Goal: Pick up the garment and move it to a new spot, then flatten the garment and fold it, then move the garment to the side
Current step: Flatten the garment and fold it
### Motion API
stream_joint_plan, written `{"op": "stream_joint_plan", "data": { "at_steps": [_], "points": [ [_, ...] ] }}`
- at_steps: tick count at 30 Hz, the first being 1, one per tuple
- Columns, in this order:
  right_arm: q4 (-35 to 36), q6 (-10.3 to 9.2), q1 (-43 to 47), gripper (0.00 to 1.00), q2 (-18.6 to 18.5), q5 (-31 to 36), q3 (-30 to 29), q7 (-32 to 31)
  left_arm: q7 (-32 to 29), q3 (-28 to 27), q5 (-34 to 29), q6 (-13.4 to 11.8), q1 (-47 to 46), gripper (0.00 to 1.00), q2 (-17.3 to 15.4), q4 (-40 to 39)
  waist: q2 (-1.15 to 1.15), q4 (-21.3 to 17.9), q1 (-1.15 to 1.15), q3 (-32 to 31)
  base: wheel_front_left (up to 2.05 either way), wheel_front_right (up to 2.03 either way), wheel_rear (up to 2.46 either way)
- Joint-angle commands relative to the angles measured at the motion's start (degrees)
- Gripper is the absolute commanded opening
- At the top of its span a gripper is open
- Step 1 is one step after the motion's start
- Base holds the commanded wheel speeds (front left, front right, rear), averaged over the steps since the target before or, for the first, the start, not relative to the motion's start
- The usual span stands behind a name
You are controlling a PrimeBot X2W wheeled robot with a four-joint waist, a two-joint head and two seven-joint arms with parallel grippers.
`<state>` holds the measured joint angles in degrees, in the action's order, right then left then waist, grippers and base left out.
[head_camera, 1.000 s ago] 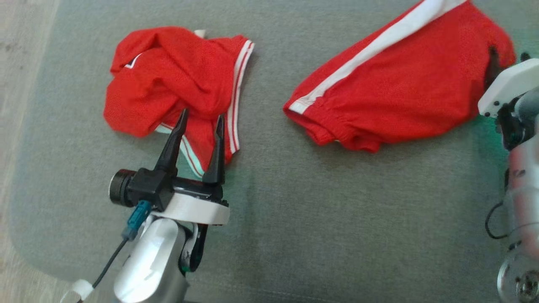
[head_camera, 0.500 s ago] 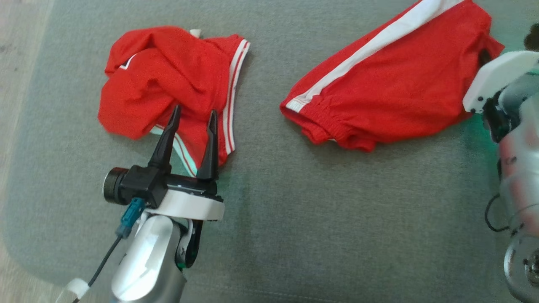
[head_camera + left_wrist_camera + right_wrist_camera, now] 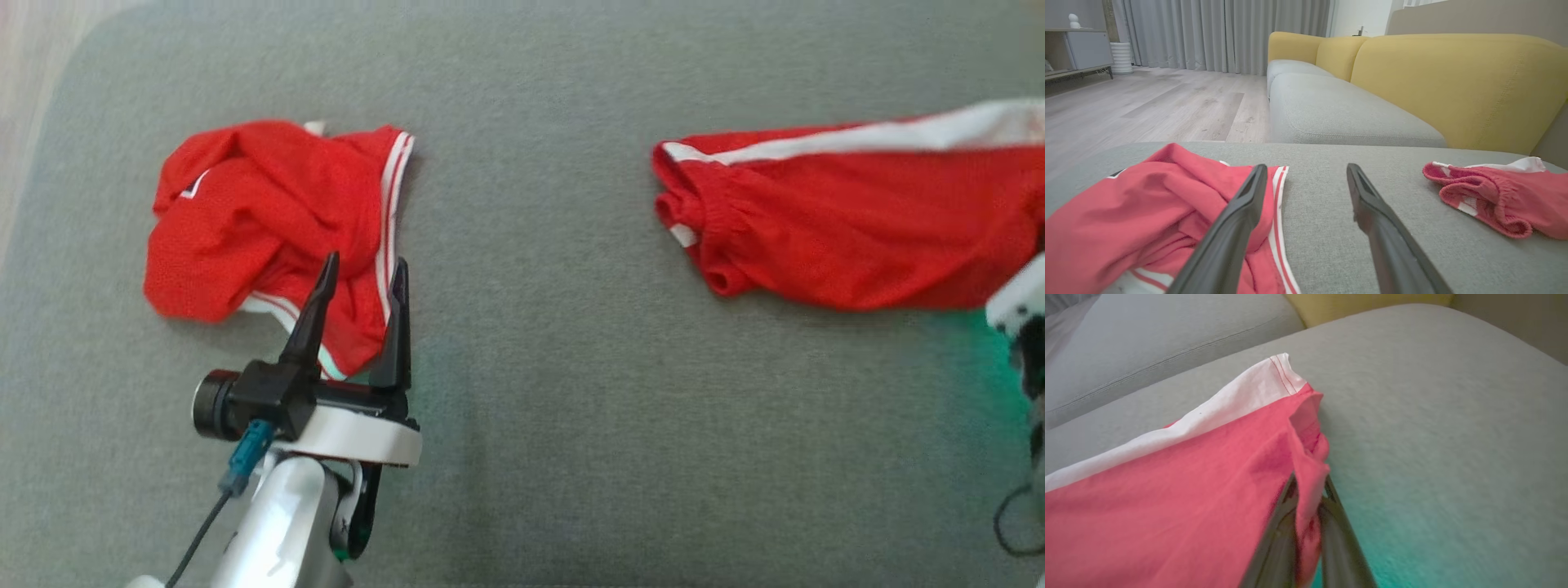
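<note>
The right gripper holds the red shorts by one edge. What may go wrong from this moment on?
1. The right gripper pinches only a thin fold at the edge of the red shorts; the fold may slip out during the lift.
2. The open left gripper hangs right above the crumpled red garment and might snag it if lowered.

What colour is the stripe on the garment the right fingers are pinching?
White: one broad stripe along the red garment, clearest in the right wrist view.
</note>
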<state>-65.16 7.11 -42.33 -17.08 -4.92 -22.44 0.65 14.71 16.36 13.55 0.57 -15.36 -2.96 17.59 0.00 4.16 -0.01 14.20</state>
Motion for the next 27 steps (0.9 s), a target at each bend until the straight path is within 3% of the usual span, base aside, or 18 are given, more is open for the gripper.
{"op": "stream_joint_plan", "data": {
  "at_steps": [1, 19, 27],
  "points": [
    [2.1, 0.37, -0.2, 0.00, -0.6, -0.6, 0.6, 0.9, 0.3, -2.5, -0.6, 0.2, -0.7, 1.00, -0.3, -1.6, 0.00, -1.1, 0.01, -1.2, 0.00, 0.00, 0.00],
    [5.9, 0.37, 2.4, 0.00, 1.2, -2.1, -0.3, 2.4, 0.3, -3.6, -1.4, 1.0, 0.4, 1.00, -0.1, -1.5, 0.00, -0.5, 0.01, -2.3, 0.00, 0.00, 0.00],
    [10.5, 0.37, 2.0, 0.00, 4.9, -7.5, 6.3, 4.2, 0.3, -3.9, -1.5, 1.0, 0.9, 1.00, 0.0, -1.0, 0.00, -0.2, 0.01, -4.2, 0.00, 0.00, 0.00]
  ]
}}
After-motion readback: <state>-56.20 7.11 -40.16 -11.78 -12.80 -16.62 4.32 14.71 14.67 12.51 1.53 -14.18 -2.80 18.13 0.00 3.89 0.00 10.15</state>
